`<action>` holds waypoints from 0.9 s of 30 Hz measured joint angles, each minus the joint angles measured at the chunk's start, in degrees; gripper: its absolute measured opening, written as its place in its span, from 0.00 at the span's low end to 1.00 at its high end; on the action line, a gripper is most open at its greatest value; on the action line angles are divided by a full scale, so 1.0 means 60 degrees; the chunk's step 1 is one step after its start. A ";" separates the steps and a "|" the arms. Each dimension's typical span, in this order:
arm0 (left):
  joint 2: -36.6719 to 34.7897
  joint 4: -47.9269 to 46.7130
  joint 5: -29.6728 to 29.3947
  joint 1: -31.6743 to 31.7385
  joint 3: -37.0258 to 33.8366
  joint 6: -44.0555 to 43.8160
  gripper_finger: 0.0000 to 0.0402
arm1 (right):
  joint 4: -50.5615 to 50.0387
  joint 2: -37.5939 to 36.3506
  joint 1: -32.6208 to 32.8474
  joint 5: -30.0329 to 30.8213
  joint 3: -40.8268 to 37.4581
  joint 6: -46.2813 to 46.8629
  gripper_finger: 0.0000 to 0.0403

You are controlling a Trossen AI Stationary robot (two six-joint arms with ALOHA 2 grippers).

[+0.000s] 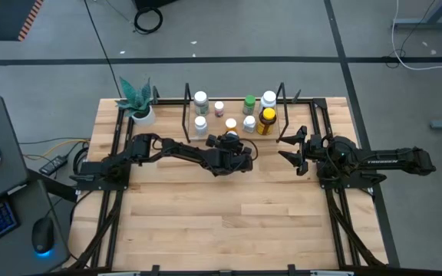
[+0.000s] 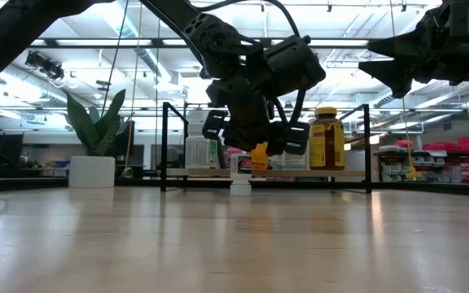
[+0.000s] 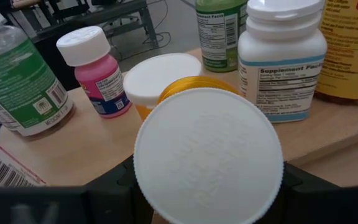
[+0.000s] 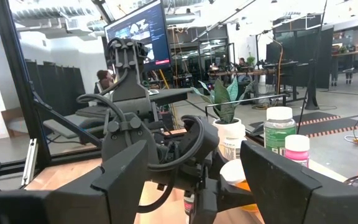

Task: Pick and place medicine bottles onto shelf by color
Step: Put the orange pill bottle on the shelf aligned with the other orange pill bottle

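My left gripper (image 1: 233, 150) is shut on an orange bottle with a white cap (image 3: 207, 155), just in front of the shelf's (image 1: 234, 111) near edge. On the shelf stand a pink bottle (image 3: 98, 74), a green-labelled white bottle (image 3: 17, 74), a green bottle (image 3: 219, 31), a white supplement bottle (image 3: 284, 56), the amber bottle with the yellow cap (image 1: 266, 120) and another orange bottle with a white cap (image 3: 160, 74). My right gripper (image 1: 291, 149) is open and empty, to the right of the shelf's near right corner. My left gripper holds the orange bottle by its body (image 2: 259, 155), between the two fingers, which point nearly level. In the wrist view the white cap hides the place of contact. The bottle is tipped over, cap toward the wrist, lifted clear of the table.
A potted plant in a white pot (image 1: 140, 111) stands at the table's far left corner. The shelf's black wire uprights (image 2: 164, 146) rise at its ends. A small white bottle (image 2: 240, 172) shows low in front of the shelf. Bare tabletop (image 1: 229, 215) fills the near half.
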 joint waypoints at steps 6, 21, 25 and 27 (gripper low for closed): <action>0.0000 0.0061 0.0082 0.0103 0.0002 0.0008 0.48 | 0.0000 0.0001 0.0000 0.0000 0.0000 0.0000 0.66; 0.0000 0.0147 0.0489 0.0389 0.0007 0.0030 0.48 | 0.0000 -0.0003 0.0000 0.0000 0.0000 0.0000 0.66; 0.0000 0.0164 0.0606 0.0475 0.0017 0.0030 0.48 | 0.0000 0.0000 0.0000 0.0000 0.0000 -0.0003 0.66; 0.0000 0.0168 0.0638 0.0499 0.0017 0.0082 0.48 | 0.0000 0.0001 0.0000 0.0000 0.0000 -0.0003 0.66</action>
